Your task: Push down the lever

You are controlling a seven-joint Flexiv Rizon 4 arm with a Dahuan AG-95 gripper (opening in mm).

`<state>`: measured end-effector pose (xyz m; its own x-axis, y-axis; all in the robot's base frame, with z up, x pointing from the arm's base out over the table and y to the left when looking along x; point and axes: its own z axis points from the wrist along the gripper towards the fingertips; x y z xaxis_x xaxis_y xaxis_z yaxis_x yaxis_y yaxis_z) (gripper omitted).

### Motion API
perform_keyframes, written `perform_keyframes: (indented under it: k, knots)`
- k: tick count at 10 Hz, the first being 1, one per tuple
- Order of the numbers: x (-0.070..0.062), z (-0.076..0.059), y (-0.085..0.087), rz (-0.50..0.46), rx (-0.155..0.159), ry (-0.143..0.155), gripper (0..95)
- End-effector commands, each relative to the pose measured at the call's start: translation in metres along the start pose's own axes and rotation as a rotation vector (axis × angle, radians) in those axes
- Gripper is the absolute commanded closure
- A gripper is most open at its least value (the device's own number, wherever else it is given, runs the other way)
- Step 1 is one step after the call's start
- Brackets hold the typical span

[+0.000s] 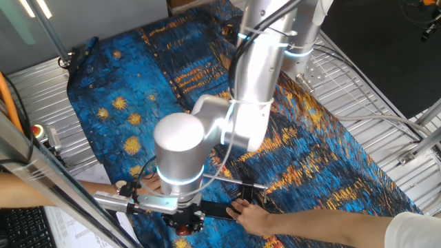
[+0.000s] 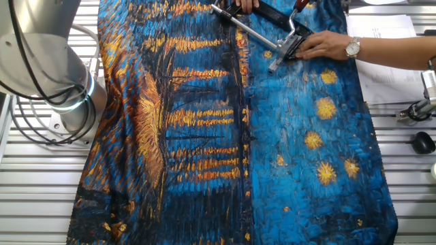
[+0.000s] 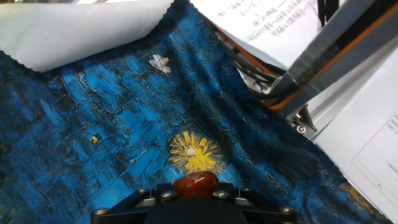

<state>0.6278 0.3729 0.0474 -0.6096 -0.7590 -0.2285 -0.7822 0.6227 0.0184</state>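
Small reddish-brown cylindrical knob of lever (image 3: 195, 183) sits at tabletop edge nearest person, on blue-and-orange painted-pattern cloth (image 2: 204, 136). Hand view: knob at bottom centre, just beyond dark gripper body. Silver robot arm (image 1: 180, 148) over same edge; gripper (image 1: 183, 222) low above black clamp frame (image 2: 276, 15). Jaws: cannot tell whether parted or closed, tips not visible. Person's hand (image 2: 325, 46) steadies clamp base beside long silver rod (image 2: 248, 28). Step judged: pressing contact at knob, lever partly down or about to go. Next: straight downward push, keep knob centred.
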Motion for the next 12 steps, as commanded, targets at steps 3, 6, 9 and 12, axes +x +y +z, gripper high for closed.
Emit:
perform_keyframes:
  k: [3,6,9,12]
  knots:
    - [0.001,-0.001,-0.001,0.030,0.025,-0.003,95.0]
    - [-0.003,0.010,-0.001,0.042,0.025,-0.041,95.0]
    - [-0.004,0.013,-0.002,0.045,0.062,0.016,95.0]
    - [-0.002,0.015,-0.002,0.039,0.078,0.027,95.0]
